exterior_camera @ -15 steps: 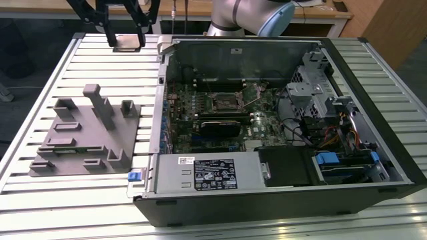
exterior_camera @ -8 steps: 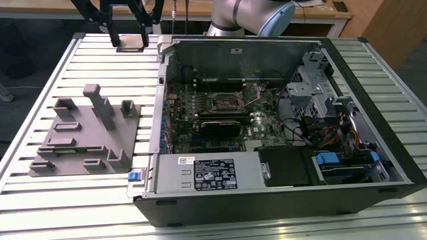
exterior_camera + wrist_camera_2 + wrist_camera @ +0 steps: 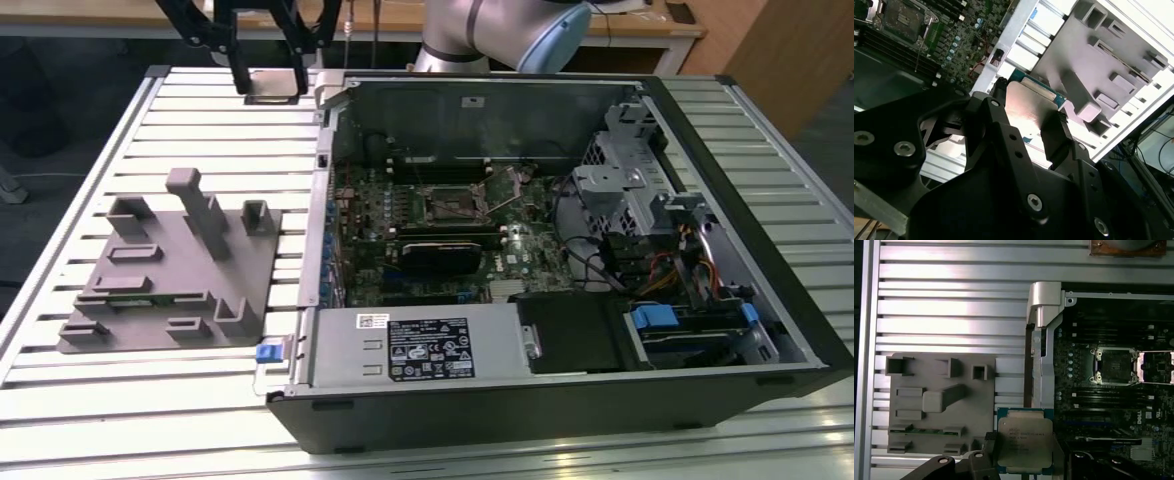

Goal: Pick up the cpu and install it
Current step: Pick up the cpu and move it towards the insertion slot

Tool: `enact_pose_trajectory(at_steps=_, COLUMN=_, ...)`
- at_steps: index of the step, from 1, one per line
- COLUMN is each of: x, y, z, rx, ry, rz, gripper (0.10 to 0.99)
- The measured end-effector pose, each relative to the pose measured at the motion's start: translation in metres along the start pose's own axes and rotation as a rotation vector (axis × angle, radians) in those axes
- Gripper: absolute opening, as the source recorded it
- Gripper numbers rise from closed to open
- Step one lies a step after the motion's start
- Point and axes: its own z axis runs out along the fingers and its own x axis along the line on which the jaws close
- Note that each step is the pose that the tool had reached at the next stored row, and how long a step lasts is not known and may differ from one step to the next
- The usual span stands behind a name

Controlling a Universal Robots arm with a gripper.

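Note:
The cpu (image 3: 1024, 440) is a thin square chip with a pale metal top and a green rim, and my gripper (image 3: 1024, 455) is shut on it. In the second wrist view the cpu (image 3: 1030, 106) sits between the two black fingers (image 3: 988, 117), one on each side edge. The exterior view has the gripper (image 3: 274, 75) high above the slatted table, behind the grey fixture (image 3: 174, 270) and just off the case's back corner on that view's left. The dark metal-framed socket (image 3: 450, 205) lies open in the middle of the motherboard, well apart from the cpu; its frame (image 3: 1114, 366) shows in the first wrist view.
The open computer case (image 3: 561, 400) takes up the exterior view's right, with a labelled power supply (image 3: 420, 345), drive cages (image 3: 641, 190) and cables inside. The case's metal wall (image 3: 1041, 340) stands between the table and the motherboard. The slatted table (image 3: 147, 410) carries the fixture (image 3: 939, 405).

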Motion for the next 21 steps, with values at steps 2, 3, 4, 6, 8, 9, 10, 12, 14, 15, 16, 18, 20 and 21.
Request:
enact_pose_trajectory(at_steps=2, x=-0.0023, y=0.0000, z=0.0000, rx=0.000, ry=0.0000, rz=0.000, gripper=0.529)
enact_pose_trajectory(at_steps=3, x=-0.0033, y=0.0000, z=0.0000, rx=0.000, ry=0.0000, rz=0.000, gripper=0.529)
enact_pose_trajectory(at_steps=4, x=-0.0044, y=-0.0001, z=0.0000, rx=0.000, ry=0.0000, rz=0.000, gripper=0.529)
enact_pose_trajectory(at_steps=6, x=-0.0066, y=-0.0001, z=0.0000, rx=0.000, ry=0.0000, rz=0.000, gripper=0.529)
enact_pose_trajectory(at_steps=8, x=-0.0087, y=-0.0001, z=0.0000, rx=0.000, ry=0.0001, rz=0.000, gripper=0.529)
enact_pose_trajectory(at_steps=9, x=-0.0098, y=-0.0001, z=0.0000, rx=0.000, ry=0.0000, rz=0.000, gripper=0.529)
enact_pose_trajectory(at_steps=10, x=-0.0109, y=-0.0001, z=0.0000, rx=0.000, ry=0.0000, rz=0.000, gripper=0.529)
enact_pose_trajectory(at_steps=12, x=-0.0141, y=-0.0001, z=0.0001, rx=0.000, ry=0.0000, rz=0.000, gripper=0.529)
enact_pose_trajectory(at_steps=14, x=-0.0164, y=-0.0002, z=0.0000, rx=0.000, ry=0.0000, rz=0.000, gripper=0.529)
enact_pose_trajectory(at_steps=15, x=-0.0175, y=-0.0002, z=0.0001, rx=0.000, ry=0.0000, rz=0.000, gripper=0.529)
enact_pose_trajectory(at_steps=16, x=-0.0185, y=-0.0002, z=0.0001, rx=0.000, ry=0.0000, rz=0.000, gripper=0.529)
enact_pose_trajectory(at_steps=18, x=-0.0209, y=-0.0002, z=0.0001, rx=0.000, ry=0.0000, rz=0.000, gripper=0.529)
enact_pose_trajectory(at_steps=20, x=-0.0238, y=-0.0002, z=0.0001, rx=0.000, ry=0.0000, rz=0.000, gripper=0.529)
enact_pose_trajectory(at_steps=21, x=-0.0253, y=-0.0002, z=0.0001, rx=0.000, ry=0.0000, rz=0.000, gripper=0.529)
